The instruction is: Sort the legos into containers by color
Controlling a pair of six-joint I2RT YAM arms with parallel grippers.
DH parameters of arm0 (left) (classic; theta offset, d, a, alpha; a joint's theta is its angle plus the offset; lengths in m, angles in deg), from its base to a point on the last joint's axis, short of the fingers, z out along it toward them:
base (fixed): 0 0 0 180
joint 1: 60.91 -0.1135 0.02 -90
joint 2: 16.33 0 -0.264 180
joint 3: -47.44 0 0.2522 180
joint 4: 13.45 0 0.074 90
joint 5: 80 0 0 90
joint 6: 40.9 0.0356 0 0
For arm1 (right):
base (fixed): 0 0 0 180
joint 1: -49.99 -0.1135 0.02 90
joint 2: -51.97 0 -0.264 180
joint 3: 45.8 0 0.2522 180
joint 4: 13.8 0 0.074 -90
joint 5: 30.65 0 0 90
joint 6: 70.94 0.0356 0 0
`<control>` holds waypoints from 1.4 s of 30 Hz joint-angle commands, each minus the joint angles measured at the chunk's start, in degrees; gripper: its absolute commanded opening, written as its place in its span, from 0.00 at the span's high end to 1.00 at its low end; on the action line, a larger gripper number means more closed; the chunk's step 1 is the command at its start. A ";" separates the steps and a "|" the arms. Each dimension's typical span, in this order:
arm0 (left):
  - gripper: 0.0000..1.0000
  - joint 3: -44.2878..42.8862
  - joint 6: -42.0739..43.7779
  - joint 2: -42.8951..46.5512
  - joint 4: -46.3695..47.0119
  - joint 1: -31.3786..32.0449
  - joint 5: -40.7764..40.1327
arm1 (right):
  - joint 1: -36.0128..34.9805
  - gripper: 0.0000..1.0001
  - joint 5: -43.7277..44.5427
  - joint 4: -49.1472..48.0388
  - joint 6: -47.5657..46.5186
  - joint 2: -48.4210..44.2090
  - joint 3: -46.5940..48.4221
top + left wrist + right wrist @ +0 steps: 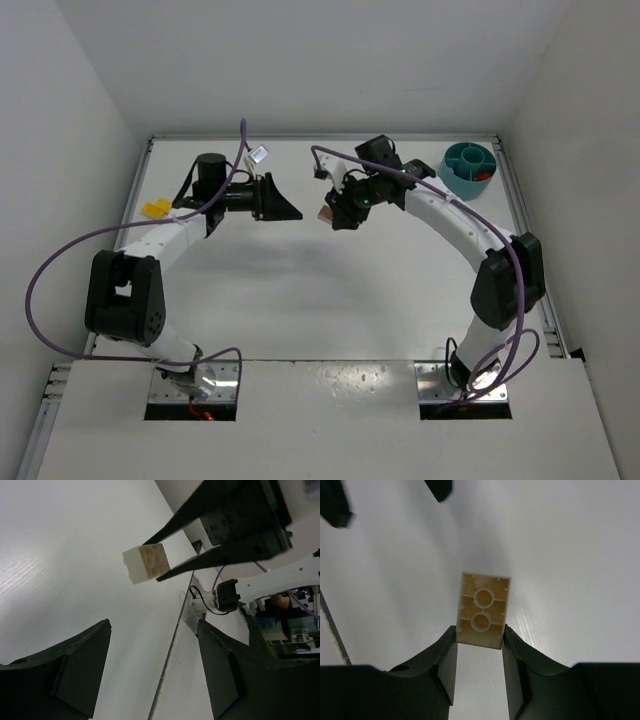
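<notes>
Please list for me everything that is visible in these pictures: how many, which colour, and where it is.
cream lego brick: one, cream, held in the air over the middle of the table, hollow underside facing the right wrist camera.
yellow legos: one or two (too small to count), yellow, on the table at its left edge.
red lego: at least one, red, inside a compartment of the tub.
teal tub: one, teal, round with dividers, far right corner of the table.
table: one, white.
left arm, right arm: two, white and black.
left pincer: one, black, open, empty.
right pincer: one, black, closed on the cream brick.
</notes>
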 commanded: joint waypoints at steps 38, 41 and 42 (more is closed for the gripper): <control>1.00 -1.07 0.65 0.40 0.01 -7.18 7.65 | -0.20 0.44 -20.18 -6.25 25.70 0.10 5.24; 1.00 -0.55 0.66 1.90 -0.52 -7.19 7.65 | 3.66 0.44 -34.39 -15.91 42.37 1.50 -2.83; 1.00 -0.54 1.35 2.77 -1.04 -7.19 7.65 | 4.46 0.45 -37.86 -29.18 49.04 1.51 -5.74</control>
